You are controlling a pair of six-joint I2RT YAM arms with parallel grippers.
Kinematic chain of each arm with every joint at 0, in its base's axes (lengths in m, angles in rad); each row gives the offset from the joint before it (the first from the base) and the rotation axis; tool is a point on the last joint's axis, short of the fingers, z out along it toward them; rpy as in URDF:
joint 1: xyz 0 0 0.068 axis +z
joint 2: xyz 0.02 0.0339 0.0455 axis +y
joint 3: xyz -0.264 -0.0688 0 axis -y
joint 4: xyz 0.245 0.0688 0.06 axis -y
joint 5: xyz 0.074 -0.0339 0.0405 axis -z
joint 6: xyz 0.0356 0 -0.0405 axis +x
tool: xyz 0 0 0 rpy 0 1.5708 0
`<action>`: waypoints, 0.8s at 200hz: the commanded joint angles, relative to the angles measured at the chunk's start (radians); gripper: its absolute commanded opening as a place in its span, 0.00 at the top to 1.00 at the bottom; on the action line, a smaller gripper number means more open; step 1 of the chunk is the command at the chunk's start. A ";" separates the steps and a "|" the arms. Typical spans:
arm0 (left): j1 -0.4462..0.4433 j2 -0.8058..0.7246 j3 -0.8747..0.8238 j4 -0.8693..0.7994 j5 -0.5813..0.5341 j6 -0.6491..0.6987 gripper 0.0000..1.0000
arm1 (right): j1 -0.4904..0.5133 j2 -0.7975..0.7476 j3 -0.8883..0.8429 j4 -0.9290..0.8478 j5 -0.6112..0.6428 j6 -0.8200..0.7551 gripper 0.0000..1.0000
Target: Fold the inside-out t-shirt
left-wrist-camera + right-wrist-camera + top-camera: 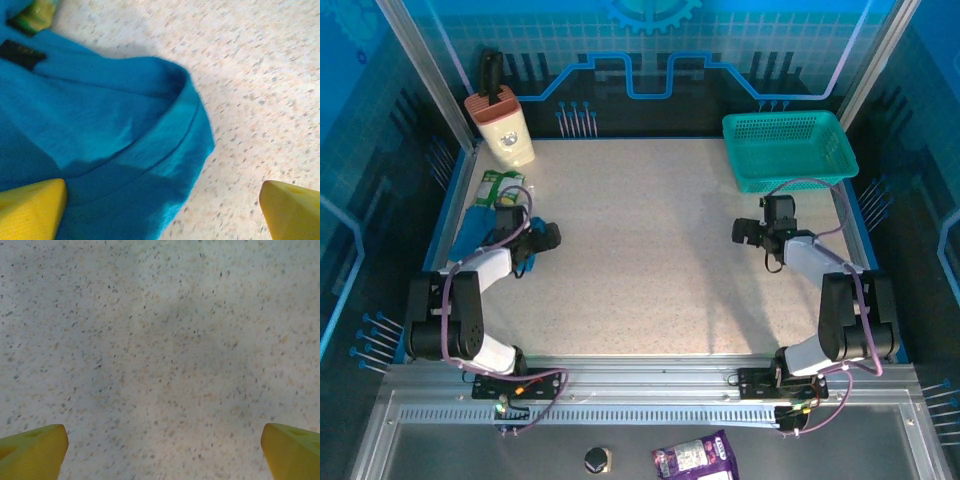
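The speckled table lies mostly bare, with wide open room across its middle and lower part. The inside-out t-shirt sits bunched at the left edge of the overhead view, against the blue border and partly under the left arm. Its heap seems to run left to right, out from that edge. A teal basket occupies the upper right corner, well apart from the shirt.

The left gripper is by far the nearer, just right of the cloth. In its wrist view the t-shirt fills the left and centre, a rounded hemmed edge ending mid-frame, and the left gripper stands spread wide, gripping nothing, one finger over cloth.

The right gripper sits across the table, and the right gripper is likewise spread wide over bare tabletop. I judge that the shirt must be drawn rightward into the open middle.
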 commanded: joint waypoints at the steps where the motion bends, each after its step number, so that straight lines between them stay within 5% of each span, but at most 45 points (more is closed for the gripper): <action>1: -0.006 -0.003 -0.071 0.388 0.115 0.079 0.01 | -0.014 -0.024 -0.077 0.319 0.048 -0.107 0.00; 77: -0.008 0.079 -0.323 0.953 0.235 0.144 0.01 | 0.042 0.050 -0.367 0.955 0.002 -0.253 0.00; 160: -0.035 0.064 -0.275 0.832 0.170 0.164 0.01 | 0.045 0.066 -0.379 1.001 0.034 -0.246 0.00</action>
